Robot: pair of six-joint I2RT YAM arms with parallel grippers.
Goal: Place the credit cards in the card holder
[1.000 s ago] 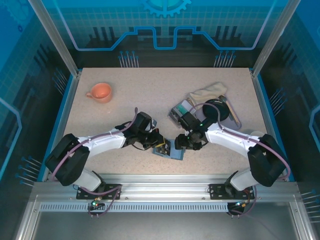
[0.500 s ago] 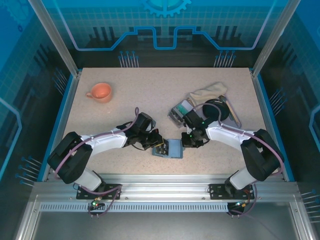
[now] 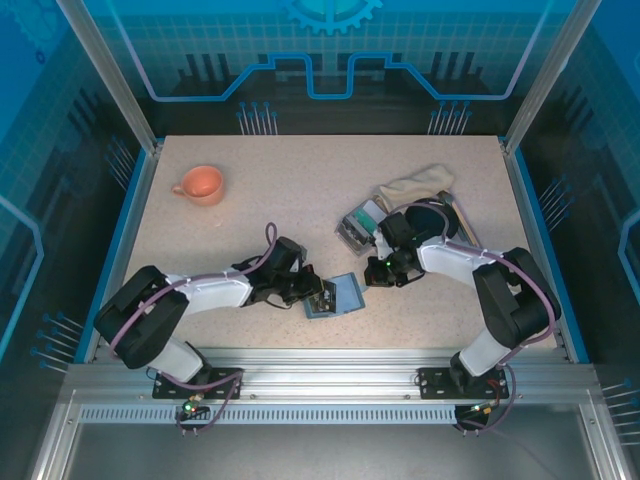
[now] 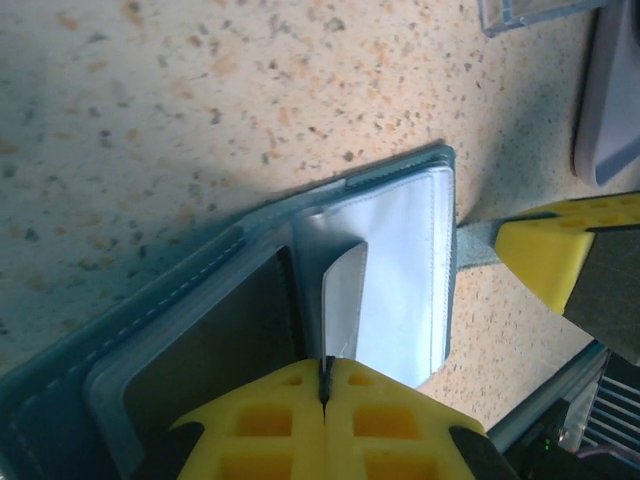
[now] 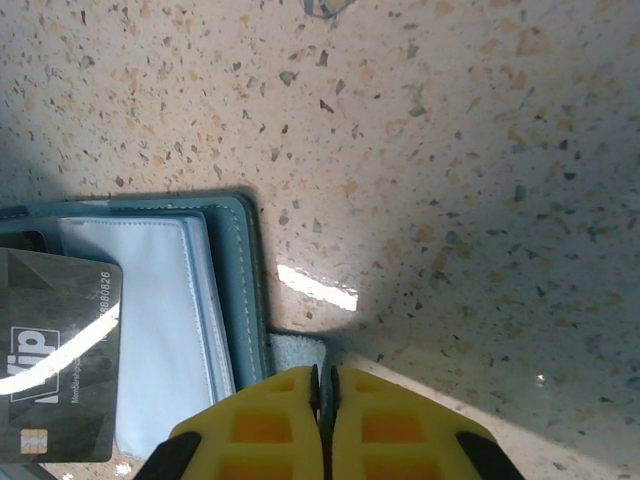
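Top external: left claw (image 3: 316, 292) and right claw (image 3: 374, 275) meet at the open card holder (image 3: 345, 294) near the bench (image 3: 260, 200) front. Left wrist: left claw pinched shut on a credit card (image 4: 345, 290). Right wrist: right claw clamped on the holder's tab (image 5: 296, 352), with a grey credit card (image 5: 55, 350) held over the pockets by the left claw. The holder looks steadied; next, I'd say, that card needs sliding in.

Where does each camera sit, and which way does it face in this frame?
Top external: above and behind the bases, facing down at the table; left arm and right arm show.
Left wrist: on the left arm, facing down at the open card holder; its shut jaws pinch a credit card over it.
Right wrist: on the right arm, facing down; its shut jaws pinch the holder's tab; a dark credit card is held over the holder by the left arm.
Shared: both wrist views show the card holder's pale pocket.
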